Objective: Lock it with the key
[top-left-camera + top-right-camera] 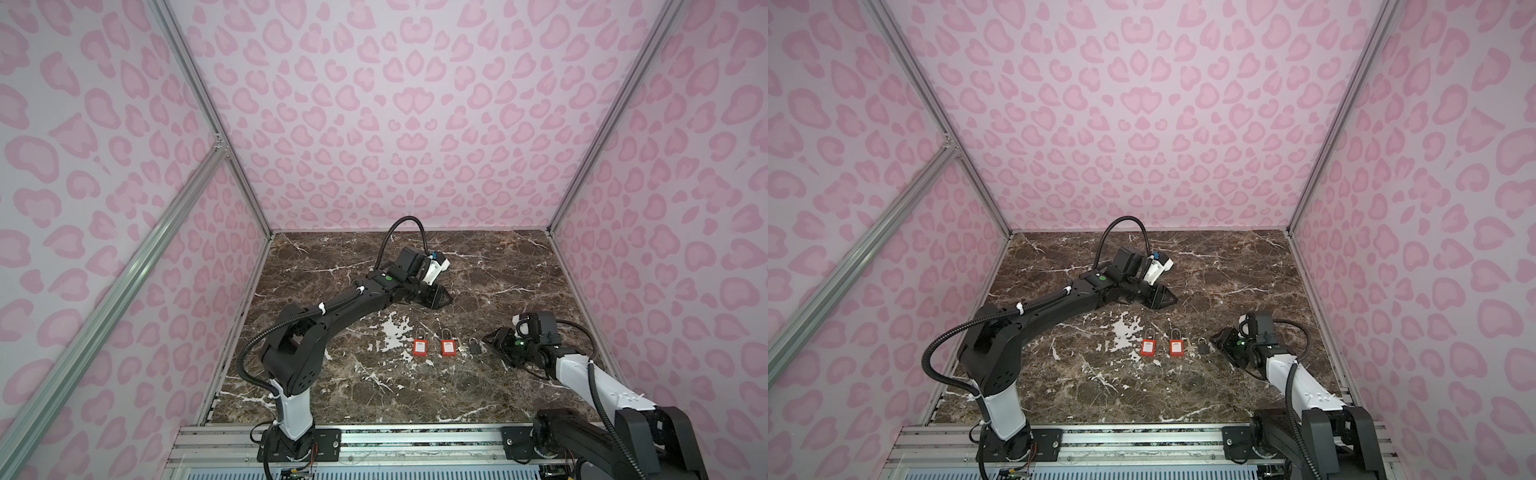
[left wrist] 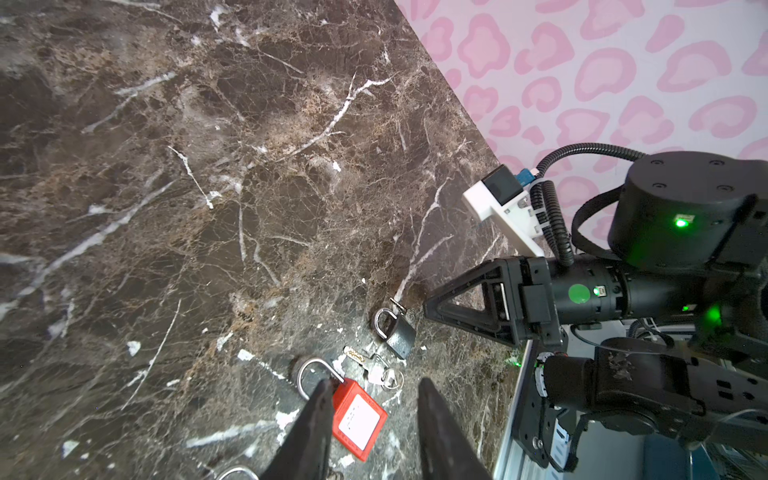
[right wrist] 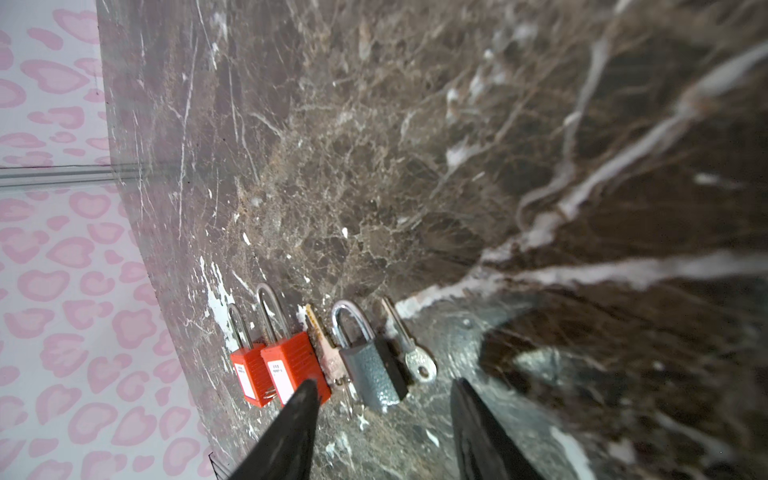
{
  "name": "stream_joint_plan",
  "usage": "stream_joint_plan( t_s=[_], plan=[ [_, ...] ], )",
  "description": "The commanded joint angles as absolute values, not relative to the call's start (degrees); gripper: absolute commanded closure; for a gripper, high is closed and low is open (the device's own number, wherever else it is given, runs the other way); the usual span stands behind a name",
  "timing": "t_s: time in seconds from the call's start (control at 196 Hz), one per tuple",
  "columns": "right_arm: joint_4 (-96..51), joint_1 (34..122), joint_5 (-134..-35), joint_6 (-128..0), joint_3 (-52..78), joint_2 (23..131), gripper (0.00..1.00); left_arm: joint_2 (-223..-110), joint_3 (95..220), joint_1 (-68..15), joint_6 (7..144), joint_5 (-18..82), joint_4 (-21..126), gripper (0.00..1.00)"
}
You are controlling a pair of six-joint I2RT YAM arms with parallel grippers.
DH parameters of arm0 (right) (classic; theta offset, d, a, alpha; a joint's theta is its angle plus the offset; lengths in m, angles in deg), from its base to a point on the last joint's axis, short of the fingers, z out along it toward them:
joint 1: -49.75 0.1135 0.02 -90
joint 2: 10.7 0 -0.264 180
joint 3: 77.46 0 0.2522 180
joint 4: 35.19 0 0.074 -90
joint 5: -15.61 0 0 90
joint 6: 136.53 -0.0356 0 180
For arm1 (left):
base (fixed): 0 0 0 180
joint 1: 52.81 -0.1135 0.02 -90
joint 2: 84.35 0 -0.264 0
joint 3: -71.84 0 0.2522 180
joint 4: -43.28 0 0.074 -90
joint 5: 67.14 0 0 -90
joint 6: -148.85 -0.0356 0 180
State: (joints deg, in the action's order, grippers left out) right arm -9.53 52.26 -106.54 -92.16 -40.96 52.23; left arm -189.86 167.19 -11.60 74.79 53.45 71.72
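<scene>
Looks locked, key out.
Lower centre: grey metal padlock (image 3: 372, 374) seemingly closed, flat silver key (image 3: 404, 336) just beside; left gripper (image 2: 376, 384), right gripper (image 3: 384, 382) spread, empty.

Three locks lie in one row on the table (image 1: 415, 395), running straight out from my right gripper (image 3: 382, 388). All their shackles point toward the back wall. The near lock (image 3: 374, 370) lies just beyond the right fingertips, and one key (image 3: 409, 345) lies alongside it on the gripper's side. A second key (image 3: 328, 357) lies on that lock's other side, between it and the middle lock (image 3: 291, 365). The far lock (image 3: 249, 374) ends the row, just beside the middle one. My left gripper (image 1: 446, 297) sits behind the row, toward the back wall and well apart from it. In its wrist view the middle lock lies before its tips.
</scene>
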Motion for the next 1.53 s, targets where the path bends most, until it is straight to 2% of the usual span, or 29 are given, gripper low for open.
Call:
stream_joint_plan(
  t_s=[0.0, 0.005, 0.01, 0.02, 0.127, 0.173, 0.306, 0.418, 0.663, 0.831, 0.943, 1.116, 1.254, 1.376, 1.524],
  plan=[
    [-6.25, 52.27, -102.78, -89.81, -39.30, 50.82, 0.34, -189.02, 167.25, -11.65, 74.52, 53.10, 70.82, 0.27],
    [-6.11, 52.29, -102.65, -89.75, -39.24, 50.69, 0.33, -189.02, 167.25, -11.62, 74.50, 53.09, 70.83, 0.21],
    [-5.99, 52.25, -102.58, -89.72, -39.17, 50.62, 0.32, -189.02, 167.21, -11.61, 74.54, 53.09, 70.83, 0.09],
    [-5.81, 52.29, -102.36, -89.50, -39.09, 50.46, 0.29, -189.02, 167.24, -11.62, 74.50, 53.09, 70.77, 0.00],
    [-3.87, 52.22, -100.07, -88.10, -37.70, 49.10, 0.07, -188.89, 167.12, -11.61, 74.60, 53.10, 70.44, 0.03],
    [-3.39, 52.30, -98.96, -87.66, -37.35, 48.63, 0.02, -188.73, 167.01, -11.61, 74.62, 52.86, 70.35, 0.03],
    [-3.15, 52.30, -95.96, -86.71, -36.40, 47.13, 0.02, -187.00, 165.43, -11.78, 75.08, 50.67, 68.66, 0.03],
    [-3.97, 52.30, -92.68, -85.48, -35.68, 45.43, 0.02, -183.46, 163.05, -11.88, 76.22, 43.77, 65.88, 0.03],
    [-13.83, 53.39, -80.30, -78.90, -37.48, 37.21, 0.02, -169.87, 146.97, -15.22, 74.50, 31.32, 50.35, 0.03],
    [-22.68, 54.28, -69.82, -72.72, -40.52, 33.35, 0.02, -158.88, 134.71, -17.66, 65.60, 24.06, 38.45, 0.03],
    [-25.89, 54.29, -67.86, -69.03, -41.19, 34.76, 0.02, -150.88, 125.42, -17.74, 55.08, 18.31, 29.42, 0.03],
    [-32.33, 54.26, -66.72, -65.12, -42.62, 38.05, 0.02, -145.62, 121.18, -20.09, 51.99, 2.33, 31.03, 0.03],
    [-39.07, 54.27, -65.13, -59.35, -44.41, 41.11, 0.02, -138.86, 112.37, -28.31, 57.59, -0.95, 24.96, 0.03],
    [-44.16, 54.22, -62.01, -55.69, -45.40, 45.24, 0.02, -132.47, 104.30, -37.86, 62.63, 1.15, 21.88, 0.03],
    [-53.09, 53.49, -60.07, -54.48, -47.09, 51.32, 0.02, -128.99, 97.48, -45.59, 64.90, 4.55, 20.01, 0.03]
  ],
)
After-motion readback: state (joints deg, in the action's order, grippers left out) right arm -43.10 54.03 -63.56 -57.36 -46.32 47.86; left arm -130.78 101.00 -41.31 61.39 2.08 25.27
